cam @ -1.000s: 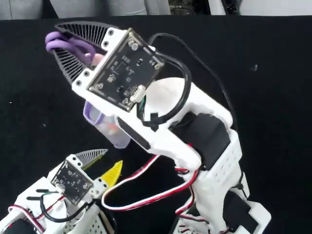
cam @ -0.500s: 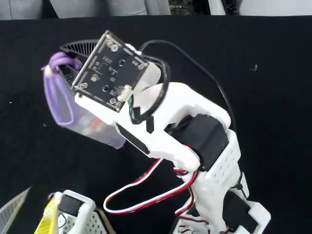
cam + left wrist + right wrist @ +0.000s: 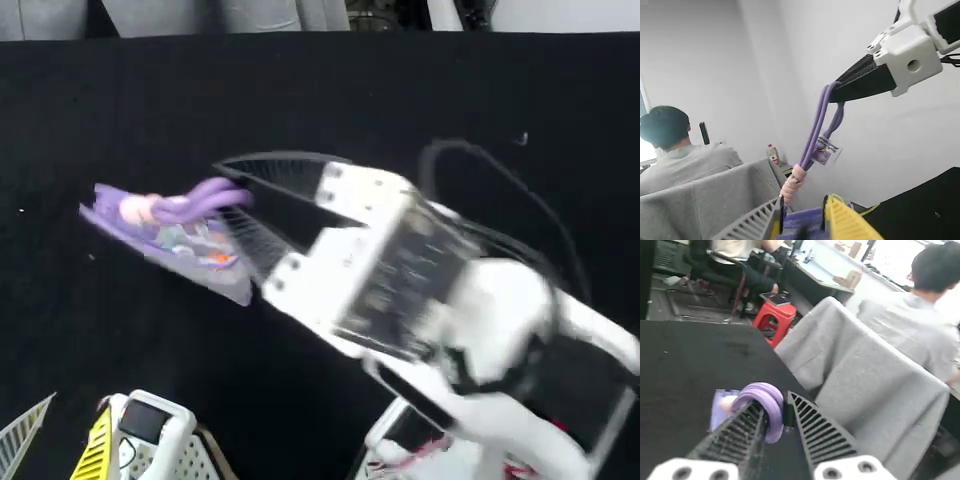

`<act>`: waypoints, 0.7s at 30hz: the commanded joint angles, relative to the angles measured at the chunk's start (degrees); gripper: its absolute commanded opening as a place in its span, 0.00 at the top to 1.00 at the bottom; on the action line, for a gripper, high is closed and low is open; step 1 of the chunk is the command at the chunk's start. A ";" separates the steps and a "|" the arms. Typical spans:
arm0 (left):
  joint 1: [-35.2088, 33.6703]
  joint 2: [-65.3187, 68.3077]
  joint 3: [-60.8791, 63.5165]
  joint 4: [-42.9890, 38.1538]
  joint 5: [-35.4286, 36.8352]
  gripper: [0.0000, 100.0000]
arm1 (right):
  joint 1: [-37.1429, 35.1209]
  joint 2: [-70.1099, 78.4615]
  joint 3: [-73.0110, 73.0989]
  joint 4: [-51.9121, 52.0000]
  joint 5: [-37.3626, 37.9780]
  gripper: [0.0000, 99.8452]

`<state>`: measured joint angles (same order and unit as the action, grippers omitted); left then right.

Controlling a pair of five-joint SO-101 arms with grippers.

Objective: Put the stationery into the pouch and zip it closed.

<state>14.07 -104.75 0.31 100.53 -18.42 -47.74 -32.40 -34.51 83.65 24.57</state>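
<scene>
Over the desk (image 3: 500, 90), right jaws gripped the pouch (image 3: 165, 238) by its strap (image 3: 200, 201); left jaws stood open. You needed steady tension.

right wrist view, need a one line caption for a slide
Right gripper clamped on the purple strap of the pouch above the black table.

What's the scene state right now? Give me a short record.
right pincer: shut on the strap
pouch: purple, below the strap, on or just above the black table, cannot tell which
left pincer: open, apart from the pouch
pouch closed: cannot tell
</scene>
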 commanded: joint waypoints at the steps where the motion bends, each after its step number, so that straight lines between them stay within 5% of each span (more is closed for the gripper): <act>1: -0.40 0.44 0.40 0.26 -0.62 0.85 | 4.04 -3.65 -0.04 1.49 -0.09 0.99; 15: -5.32 0.53 25.10 0.26 -19.08 0.85 | 8.18 -3.12 14.81 -11.87 -0.18 0.99; 21: -6.90 0.88 26.33 0.26 -20.31 0.85 | 8.09 -3.03 18.51 -17.67 -0.18 0.99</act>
<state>7.91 -104.66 26.42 100.53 -37.93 -40.62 -35.21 -17.45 70.81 24.57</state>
